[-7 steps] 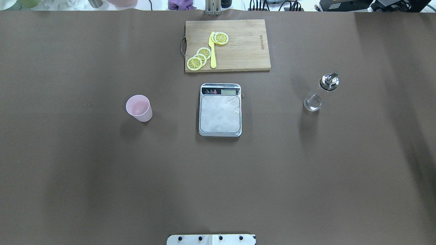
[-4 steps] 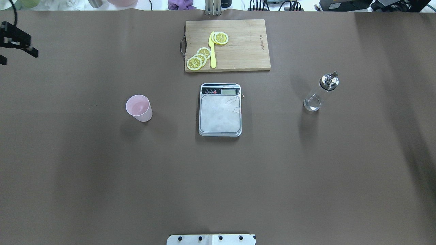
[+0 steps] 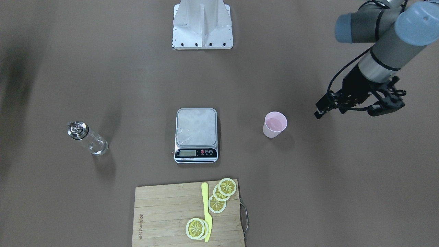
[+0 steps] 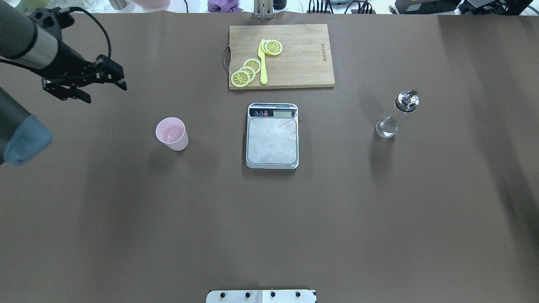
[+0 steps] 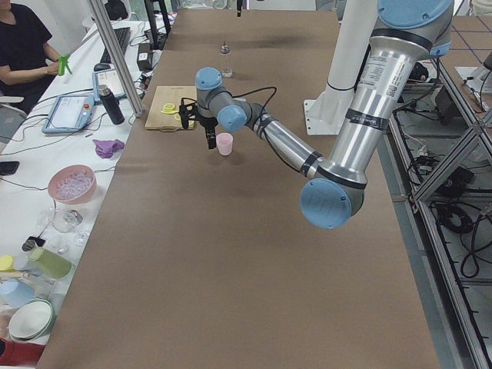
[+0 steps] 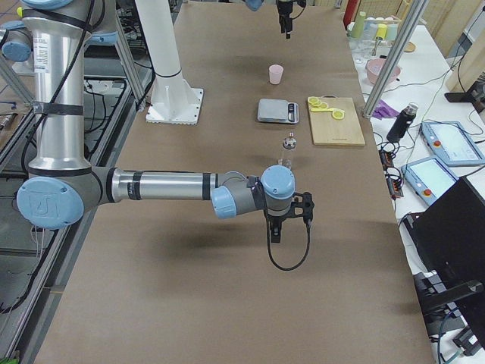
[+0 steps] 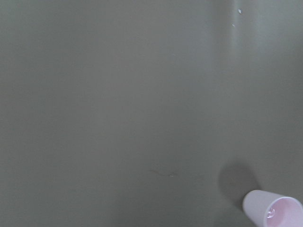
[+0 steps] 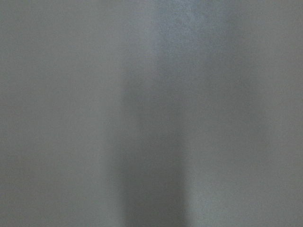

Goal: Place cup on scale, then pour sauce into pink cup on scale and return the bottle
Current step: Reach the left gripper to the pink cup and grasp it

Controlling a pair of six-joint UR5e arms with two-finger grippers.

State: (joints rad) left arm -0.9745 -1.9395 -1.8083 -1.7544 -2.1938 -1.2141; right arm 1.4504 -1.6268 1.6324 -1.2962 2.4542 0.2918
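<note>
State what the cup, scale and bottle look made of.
Cup: likely plastic, matte pale pink, slightly translucent.
Scale: platform looks like brushed steel, dull silver sheen; black strip probably plastic.
Bottle: clear, see-through, likely glass; its shiny silver top looks metal.

A wooden board [image 4: 303, 59] lies on the brown table [image 4: 269, 219], well apart from the left fingers [image 4: 119, 83] and off beyond their tips. On it, lemon slices [image 4: 273, 47] sit either side of a yellow knife [image 4: 263, 69].
</note>
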